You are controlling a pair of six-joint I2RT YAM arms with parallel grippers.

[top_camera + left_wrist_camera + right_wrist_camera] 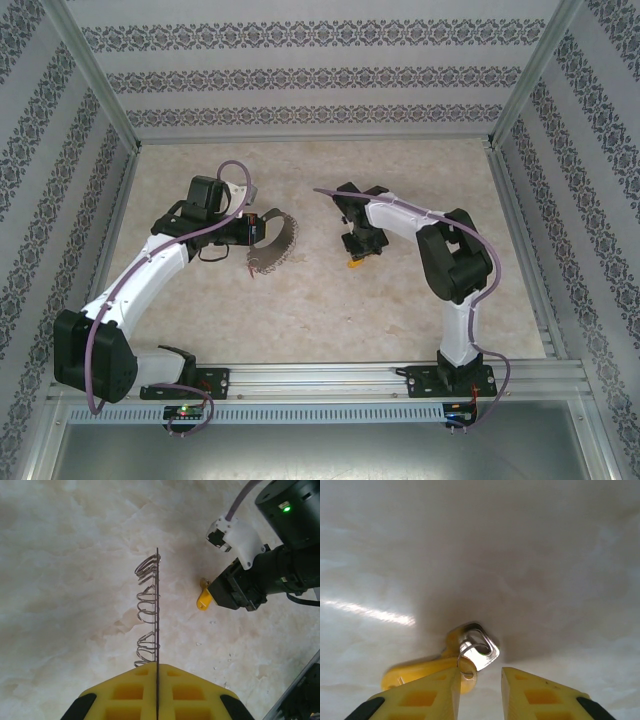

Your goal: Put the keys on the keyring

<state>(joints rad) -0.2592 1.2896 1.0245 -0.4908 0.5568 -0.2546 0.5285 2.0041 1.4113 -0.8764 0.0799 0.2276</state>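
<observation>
Keyring (157, 605) flat dark band edged with loops of thin shiny metal wire; key (420, 671) glossy plastic head, polished metal end; table (545, 555) smooth, glossy, marble-look.

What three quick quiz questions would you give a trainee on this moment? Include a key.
1. Multiple choice: what are the left jaws shut on?
A) the keyring
B) a red key
C) nothing
2. Fill in (open or shut): the right jaws, low over the yellow key lying on the table, stand ___.
3. True or false: the yellow key already hangs on the keyring.

Key: 1 A; 2 open; 3 false. The key lies on the table, apart from the keyring.
</observation>
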